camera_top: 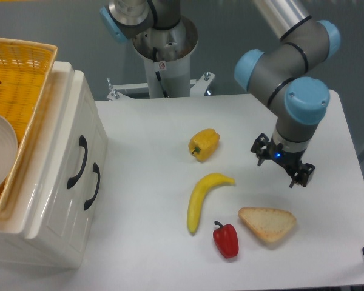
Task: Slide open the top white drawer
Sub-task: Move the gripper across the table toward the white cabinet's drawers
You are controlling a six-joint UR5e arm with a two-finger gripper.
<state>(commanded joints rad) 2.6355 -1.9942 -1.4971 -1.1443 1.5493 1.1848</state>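
Observation:
The white cabinet [51, 200] stands at the table's left edge with its front facing right. The top white drawer [65, 145] carries the curved black handle [77, 161] nearer the cabinet's top, and it sits flush with the front. The lower drawer's handle [93, 186] is just right of it. My gripper [279, 163] hangs over the right half of the table, far from the cabinet, between the banana and the right edge. It is open with nothing between its fingers.
A yellow wicker basket [21, 73] holding a white plate [0, 151] rests on the cabinet. On the table lie a yellow pepper [204, 144], a banana [201, 199], a red pepper [226, 239] and a bread slice [267, 224]. The robot base [165, 54] stands at the back.

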